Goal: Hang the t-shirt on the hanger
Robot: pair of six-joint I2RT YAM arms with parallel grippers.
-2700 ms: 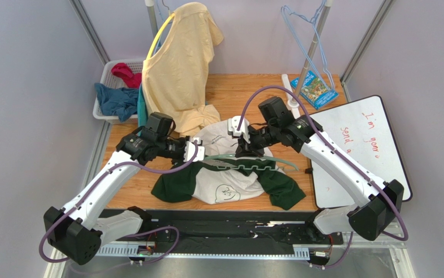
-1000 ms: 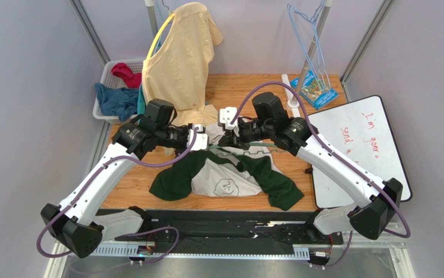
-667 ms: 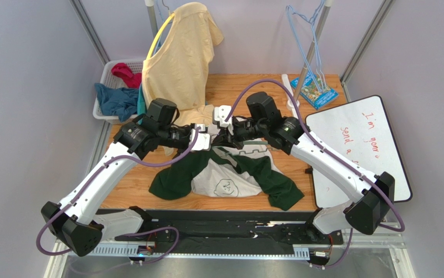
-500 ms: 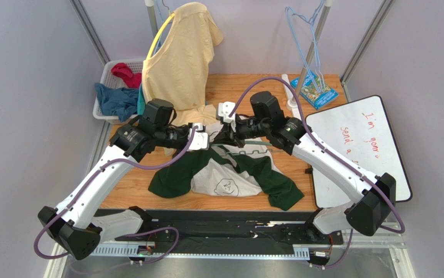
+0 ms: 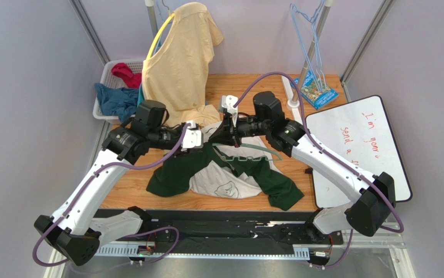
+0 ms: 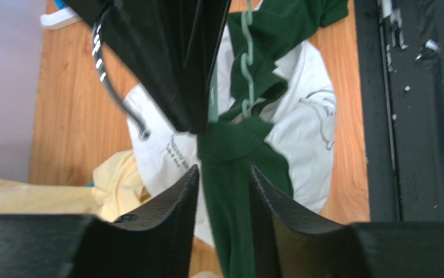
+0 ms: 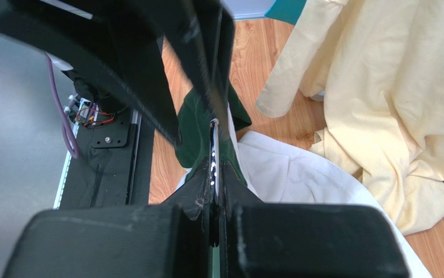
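Note:
The t-shirt [image 5: 221,185], white with dark green sleeves, lies bunched on the wooden table, its upper part lifted toward the grippers. The pale green hanger [image 5: 253,154] runs across its top and is partly inside the fabric. My right gripper [image 5: 221,133] is shut on the hanger, a thin green sliver showing between its fingertips [image 7: 215,174]. My left gripper [image 5: 200,139] faces it from the left with its jaws open. In the left wrist view its gap [image 6: 223,174] frames a dark green fold of the t-shirt [image 6: 233,145] lying beyond it, below the wavy hanger [image 6: 245,58].
A pale yellow shirt [image 5: 178,63] hangs at the back, its tail touching the table by the grippers. A white basket [image 5: 103,78] of clothes stands back left. Light blue hangers [image 5: 311,40] hang back right, above a blue packet [image 5: 315,87]. A whiteboard [image 5: 357,150] lies at the right.
My left gripper has opened, let go of the green fabric and risen. The right gripper stays shut on the hanger and has moved left and up.

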